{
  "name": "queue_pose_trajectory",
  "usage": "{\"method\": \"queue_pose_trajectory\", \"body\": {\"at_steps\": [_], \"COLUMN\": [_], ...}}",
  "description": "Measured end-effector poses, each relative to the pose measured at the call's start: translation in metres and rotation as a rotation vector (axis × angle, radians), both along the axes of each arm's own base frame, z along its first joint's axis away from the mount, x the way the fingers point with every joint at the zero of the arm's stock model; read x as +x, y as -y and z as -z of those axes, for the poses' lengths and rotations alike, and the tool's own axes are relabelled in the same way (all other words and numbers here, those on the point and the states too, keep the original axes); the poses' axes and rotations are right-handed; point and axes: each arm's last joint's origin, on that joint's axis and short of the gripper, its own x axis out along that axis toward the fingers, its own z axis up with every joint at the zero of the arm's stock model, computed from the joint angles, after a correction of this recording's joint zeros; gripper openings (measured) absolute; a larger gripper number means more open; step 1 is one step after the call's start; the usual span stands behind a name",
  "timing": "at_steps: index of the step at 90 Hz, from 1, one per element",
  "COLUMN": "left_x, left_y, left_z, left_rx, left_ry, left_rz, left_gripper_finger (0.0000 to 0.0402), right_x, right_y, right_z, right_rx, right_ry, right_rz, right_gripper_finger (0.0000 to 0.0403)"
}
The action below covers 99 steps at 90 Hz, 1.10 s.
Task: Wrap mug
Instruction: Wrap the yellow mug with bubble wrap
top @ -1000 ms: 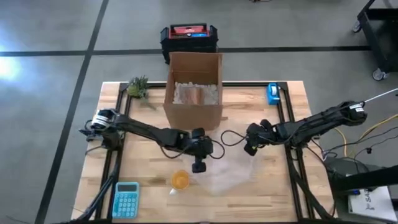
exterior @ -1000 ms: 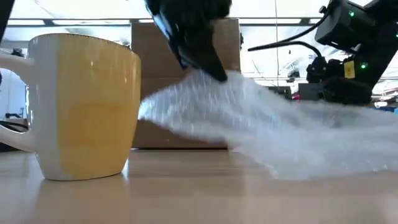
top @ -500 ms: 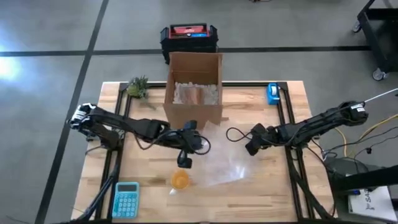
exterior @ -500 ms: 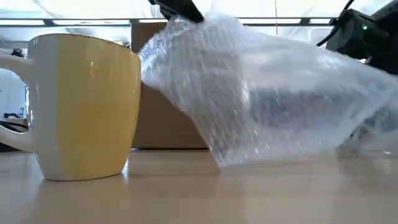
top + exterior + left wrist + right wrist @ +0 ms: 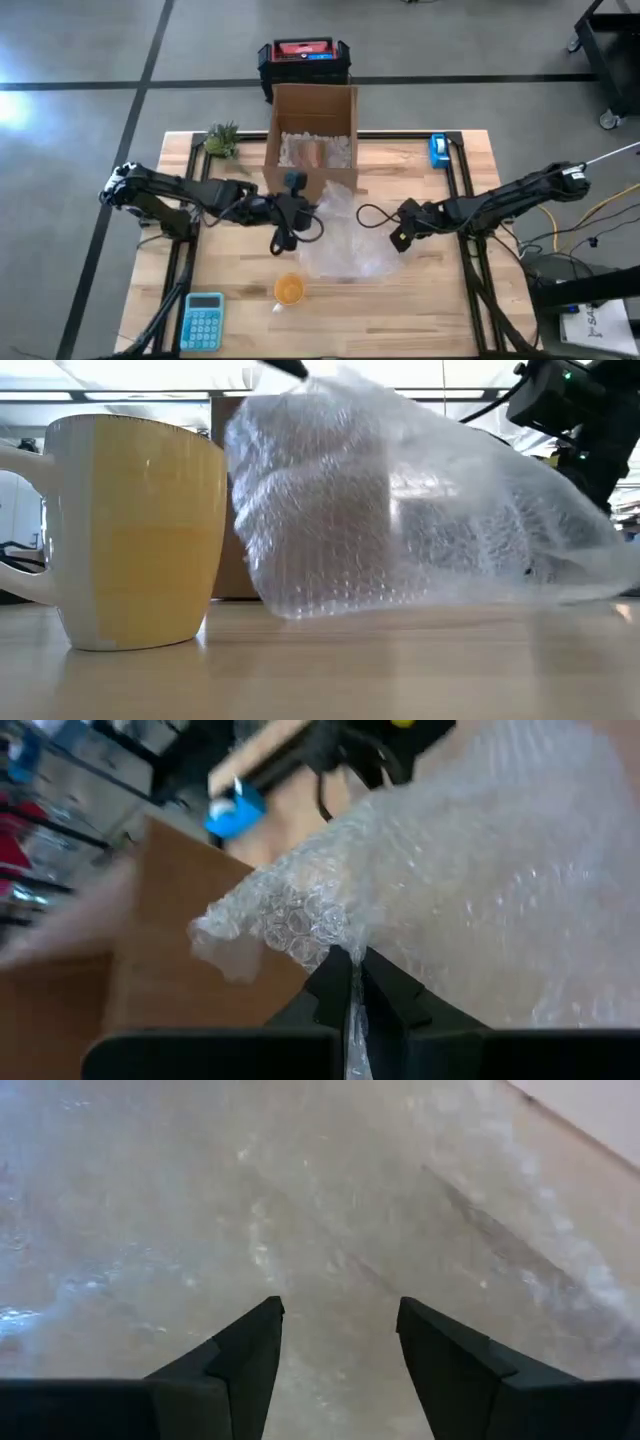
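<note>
While the left gripper (image 5: 352,982) is pinching a corner of the bubble wrap (image 5: 343,238) and lifting it off the table (image 5: 440,305) in front of the cardboard box (image 5: 312,140), the sheet is draping down toward the right gripper (image 5: 338,1336), which is hovering over its far edge with fingers spread. The yellow mug (image 5: 289,290) is standing upright just beside the wrap, uncovered, near the calculator (image 5: 203,320).

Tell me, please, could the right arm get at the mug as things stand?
Probably yes. The mug stands uncovered, the bubble wrap lies beside it, and the right claw is open with the wrap between.
</note>
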Motion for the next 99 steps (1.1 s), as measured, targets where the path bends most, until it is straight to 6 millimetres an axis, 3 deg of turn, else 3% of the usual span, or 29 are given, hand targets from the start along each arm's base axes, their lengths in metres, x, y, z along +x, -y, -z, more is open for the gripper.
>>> {"method": "queue_pose_trajectory", "body": {"at_steps": [12, 20, 45, 67, 84, 99], "left_x": [-0.007, -0.011, -0.025, -0.030, -0.031, -0.023], "left_y": [0.003, 0.006, 0.037, 0.085, 0.109, 0.128], "left_z": [-0.019, -0.020, 0.010, 0.013, 0.023, 0.045], "left_rx": [0.019, -0.038, -0.328, -0.637, -0.769, -0.856], "left_ry": [0.013, -0.010, -0.231, -0.271, -0.321, -0.396], "left_rz": [0.032, 0.075, 0.117, 0.240, 0.144, 0.020], "left_gripper_finger": [0.0000, 0.0000, 0.0000, 0.0000, 0.0005, 0.0051], "right_x": [-0.001, -0.001, -0.002, -0.005, -0.004, -0.004], "right_y": [0.000, 0.001, 0.000, 0.001, 0.001, 0.001], "right_z": [0.001, 0.000, 0.003, 0.005, 0.005, 0.005], "right_rx": [-0.008, -0.015, -0.027, -0.052, -0.059, -0.063], "right_ry": [-0.004, 0.000, -0.005, -0.015, -0.015, -0.015], "right_rz": [0.004, 0.014, 0.008, 0.007, -0.013, -0.024], "right_gripper_finger": [0.0186, 0.0185, 0.0185, 0.0185, 0.0185, 0.0185]}}
